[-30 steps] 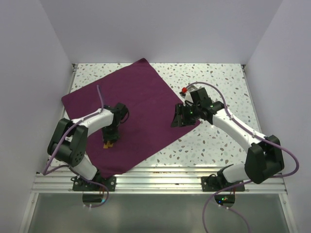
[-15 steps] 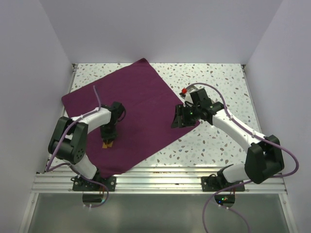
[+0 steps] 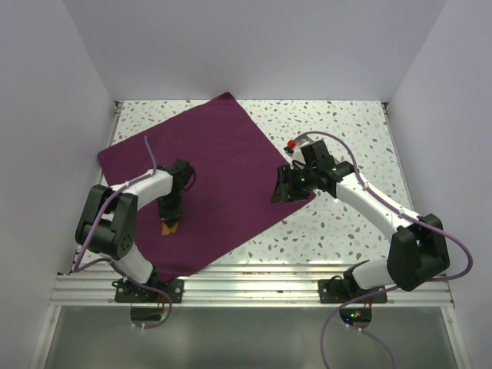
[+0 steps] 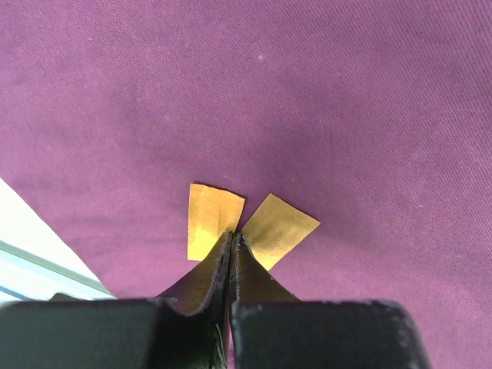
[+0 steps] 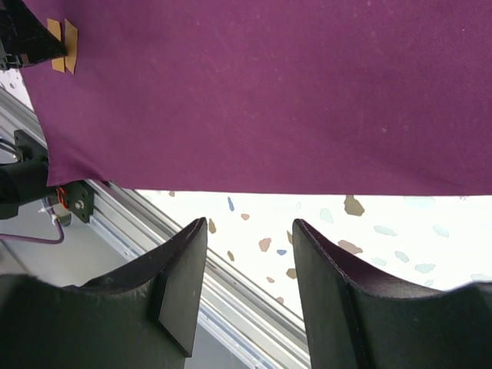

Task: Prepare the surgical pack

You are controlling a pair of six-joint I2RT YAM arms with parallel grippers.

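The surgical pack [image 3: 223, 161] lies spread flat as one large maroon sheet on the speckled table [image 3: 346, 131], turned like a diamond, its near corner reaching the metal rail [image 3: 254, 278] at the table's front edge. The left tool [image 3: 170, 227] stands on the sheet's left half with its jaws closed together. The wrist view shows two yellow tabs [image 4: 211, 219] splayed at the tips, and the fabric around them looks smooth, so I cannot tell whether any cloth is pinched. The right tool [image 3: 278, 188] sits at the sheet's right corner with its jaws apart, and its wrist camera looks along the sheet's edge with bare table beyond it. The main risk, I judge, is a false grasp on the left: if the closed tips hold no fabric, any lift or drag would slide over the cloth or merely ruck it. On the right, closing too high would miss the thin edge, and going too low could jam the tips against the table. Uneven pulls from the two arms could skew the fold or draw the near corner over the rail.
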